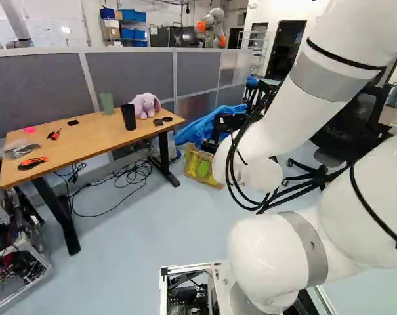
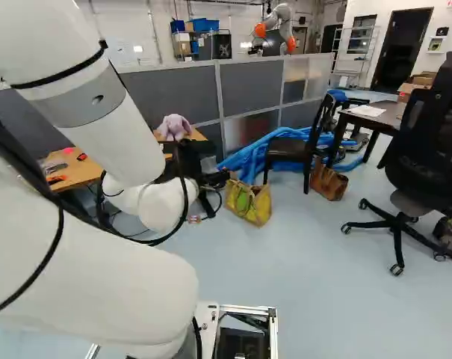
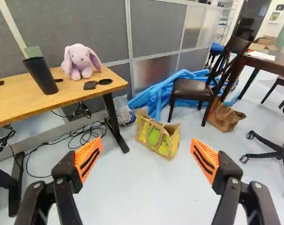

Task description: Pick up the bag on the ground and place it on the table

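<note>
Dark parts of my gripper (image 2: 188, 163) show beyond the white wrist in the right base view, its fingertips hard to make out. In the wrist view the gripper (image 3: 146, 158) is open wide, nothing between its orange pads. Ahead of it, on the floor, stands a tan and yellow-green bag (image 3: 157, 136) with handles, apart from the fingers; the left base view shows this bag (image 1: 199, 164) just left of the arm. The wooden table (image 3: 19, 108) is beside it, its near leg close to the bag. A brown bag (image 3: 223, 116) lies farther off by a dark chair.
On the table are a purple plush rabbit (image 3: 80, 62), a black cup (image 3: 41, 75) and small items. A clear plastic bag (image 3: 124, 111) lies behind the table leg, blue tubes (image 3: 156, 96) beyond. Cables (image 1: 129, 176) lie under the table. Office chair (image 2: 427, 172) at right; another robot (image 2: 278, 26) behind the partition.
</note>
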### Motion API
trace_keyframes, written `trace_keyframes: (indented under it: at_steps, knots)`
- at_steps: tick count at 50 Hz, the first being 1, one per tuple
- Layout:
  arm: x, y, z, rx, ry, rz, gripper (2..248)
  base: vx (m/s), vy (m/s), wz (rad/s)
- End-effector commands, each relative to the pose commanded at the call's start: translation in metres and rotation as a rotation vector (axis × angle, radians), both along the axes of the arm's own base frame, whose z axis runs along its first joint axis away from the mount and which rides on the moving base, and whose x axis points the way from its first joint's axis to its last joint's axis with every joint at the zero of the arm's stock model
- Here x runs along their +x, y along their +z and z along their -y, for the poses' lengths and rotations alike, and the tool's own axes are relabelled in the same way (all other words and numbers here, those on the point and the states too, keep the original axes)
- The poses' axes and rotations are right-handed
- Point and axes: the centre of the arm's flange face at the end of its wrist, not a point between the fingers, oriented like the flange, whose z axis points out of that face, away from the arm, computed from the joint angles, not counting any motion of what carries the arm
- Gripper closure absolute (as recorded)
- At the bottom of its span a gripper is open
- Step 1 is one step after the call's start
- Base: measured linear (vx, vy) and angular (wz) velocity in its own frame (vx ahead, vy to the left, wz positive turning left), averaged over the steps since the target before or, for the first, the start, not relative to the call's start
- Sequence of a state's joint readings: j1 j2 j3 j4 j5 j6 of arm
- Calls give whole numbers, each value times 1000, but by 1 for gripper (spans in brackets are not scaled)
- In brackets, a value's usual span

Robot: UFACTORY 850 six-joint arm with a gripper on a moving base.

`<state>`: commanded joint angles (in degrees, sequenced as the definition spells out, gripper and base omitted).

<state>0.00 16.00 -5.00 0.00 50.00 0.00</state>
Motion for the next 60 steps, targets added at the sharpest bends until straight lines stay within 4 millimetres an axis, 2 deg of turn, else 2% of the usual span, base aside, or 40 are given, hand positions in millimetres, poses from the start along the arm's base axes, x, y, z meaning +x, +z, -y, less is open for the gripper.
trace_keyframes:
  at_steps: [22,60]
  knots:
    - [0,0,0,0,0,0,3,261,4,-15]
    - [0,0,0,0,0,0,3,244,-42,-3]
